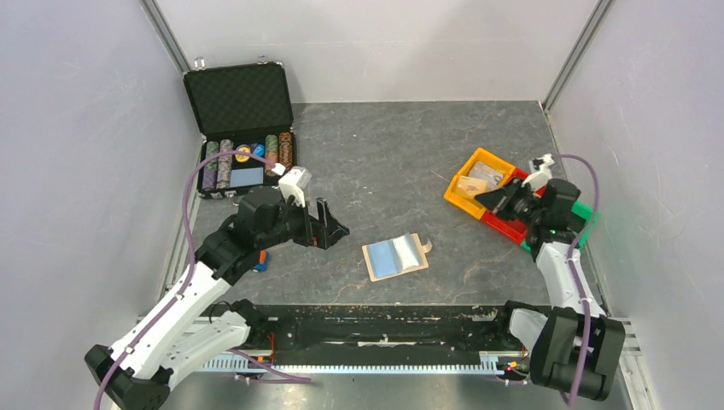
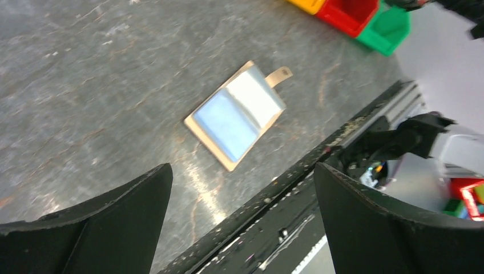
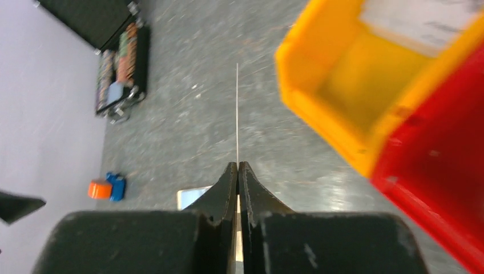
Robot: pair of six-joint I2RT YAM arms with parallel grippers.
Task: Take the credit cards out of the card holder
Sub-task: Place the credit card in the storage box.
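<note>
The card holder (image 1: 394, 256) lies open and flat on the grey table, blue lining up, its tan tab toward the right; it also shows in the left wrist view (image 2: 237, 114). My left gripper (image 1: 333, 224) is open and empty, hovering left of the holder (image 2: 242, 171). My right gripper (image 1: 497, 198) is shut on a thin pale credit card (image 3: 237, 114), seen edge-on, beside the orange bin (image 3: 319, 74). Another pale card (image 1: 487, 173) lies inside that bin.
The orange (image 1: 461, 198), red (image 1: 508, 225) and green (image 1: 582, 213) bins stand at the right. An open black chip case (image 1: 239, 128) stands at the back left. A small orange and blue object (image 1: 261, 260) lies near the left arm. A black rail (image 1: 384, 320) runs along the near edge.
</note>
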